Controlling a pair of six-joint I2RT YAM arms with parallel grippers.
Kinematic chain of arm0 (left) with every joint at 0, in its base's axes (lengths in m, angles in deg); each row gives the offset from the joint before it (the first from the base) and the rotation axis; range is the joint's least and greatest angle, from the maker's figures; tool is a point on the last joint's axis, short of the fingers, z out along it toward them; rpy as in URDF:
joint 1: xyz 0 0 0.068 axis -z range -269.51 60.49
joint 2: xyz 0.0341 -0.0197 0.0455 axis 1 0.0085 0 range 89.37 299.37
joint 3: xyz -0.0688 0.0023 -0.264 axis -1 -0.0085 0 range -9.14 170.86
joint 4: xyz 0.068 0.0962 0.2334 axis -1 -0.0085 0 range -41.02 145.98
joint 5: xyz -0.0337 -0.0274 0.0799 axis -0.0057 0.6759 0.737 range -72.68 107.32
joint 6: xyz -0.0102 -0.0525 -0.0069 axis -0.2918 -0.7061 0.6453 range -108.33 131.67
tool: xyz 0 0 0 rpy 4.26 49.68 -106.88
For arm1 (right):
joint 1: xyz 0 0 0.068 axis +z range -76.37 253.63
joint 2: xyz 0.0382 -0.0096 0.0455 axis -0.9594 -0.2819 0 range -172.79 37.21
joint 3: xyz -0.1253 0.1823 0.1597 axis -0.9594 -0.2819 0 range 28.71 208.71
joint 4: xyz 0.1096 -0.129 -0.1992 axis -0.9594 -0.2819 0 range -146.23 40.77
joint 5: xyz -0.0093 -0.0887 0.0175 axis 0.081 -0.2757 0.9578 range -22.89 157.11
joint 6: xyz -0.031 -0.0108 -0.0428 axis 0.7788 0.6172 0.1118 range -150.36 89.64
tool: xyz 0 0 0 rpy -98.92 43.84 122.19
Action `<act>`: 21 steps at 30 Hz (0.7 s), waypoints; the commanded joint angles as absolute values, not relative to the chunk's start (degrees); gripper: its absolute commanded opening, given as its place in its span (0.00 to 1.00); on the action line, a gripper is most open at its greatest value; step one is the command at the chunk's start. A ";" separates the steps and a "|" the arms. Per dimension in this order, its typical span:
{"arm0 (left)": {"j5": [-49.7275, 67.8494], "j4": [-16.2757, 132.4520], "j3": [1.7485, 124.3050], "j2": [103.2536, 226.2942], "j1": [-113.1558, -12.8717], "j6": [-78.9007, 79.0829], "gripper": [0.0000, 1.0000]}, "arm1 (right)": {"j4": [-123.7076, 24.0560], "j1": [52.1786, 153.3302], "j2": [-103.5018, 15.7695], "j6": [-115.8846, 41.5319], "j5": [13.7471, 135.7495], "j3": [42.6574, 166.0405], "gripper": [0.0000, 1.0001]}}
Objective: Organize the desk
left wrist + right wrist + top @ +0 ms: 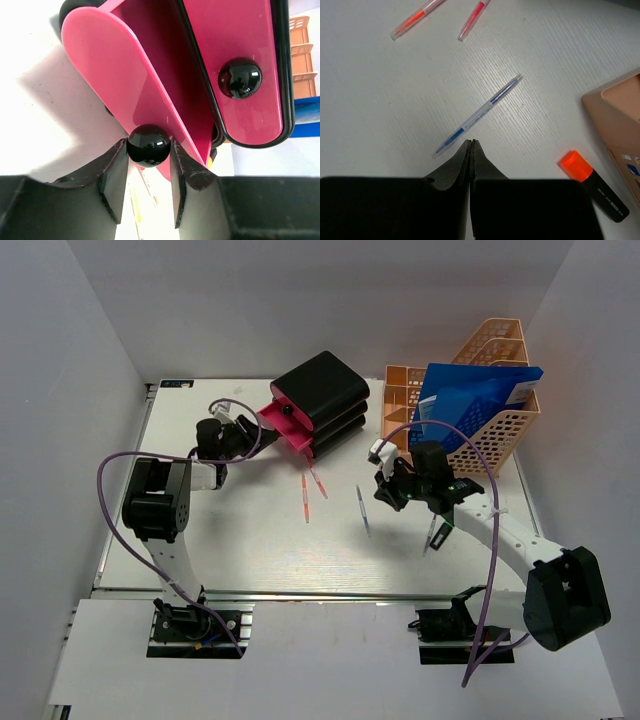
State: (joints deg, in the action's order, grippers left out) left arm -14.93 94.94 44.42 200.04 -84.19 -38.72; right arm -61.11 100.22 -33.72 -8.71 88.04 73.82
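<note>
One wide white desk (pixel 250 550) fills the middle of the top view, its metal rail along the lower edge, where both arm bases are bolted. At the upper right of the desk stands a peach mesh file rack (pixel 505 430) with a blue folder (pixel 470 405) leaning inside it. Left of the rack, at upper centre, sits a black drawer box (pixel 325 390). One pink drawer (pixel 285 425) stands out from the box's left side.

At that drawer, left of the box, is the left gripper (pixel 147 146). In its wrist view its fingers (pixel 114 172) sit on either side of the drawer's round black knob (pixel 148 144), opening to release it. A second drawer front with its own knob shows above and to the right, flush in the box.

Right of centre, the right gripper (pixel 471 143) hangs over bare desk, its jaws pressed together with nothing between them.

Just beyond its fingertips a blue pen (pixel 477 116) lies on a slant. Two red pens (pixel 416 19) lie near each other at the top of the right wrist view. A black marker (pixel 592 185) with an orange cap lies at the lower right, near the rack's corner.
</note>
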 commanded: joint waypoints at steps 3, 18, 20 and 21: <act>-16.87 90.45 46.13 196.42 -84.68 -35.97 0.72 | -60.22 99.56 -34.06 -7.69 87.94 73.36 0.03; -9.14 56.35 43.42 167.97 -85.21 -18.48 0.77 | -61.62 99.29 -34.85 -6.98 89.34 73.36 0.44; -8.43 48.91 40.70 160.00 -85.21 -16.64 0.71 | -62.93 99.64 -35.64 -7.42 90.57 74.06 0.38; -8.78 47.13 39.65 157.60 -85.21 -15.93 0.64 | -63.20 99.82 -36.78 -7.94 90.75 74.41 0.35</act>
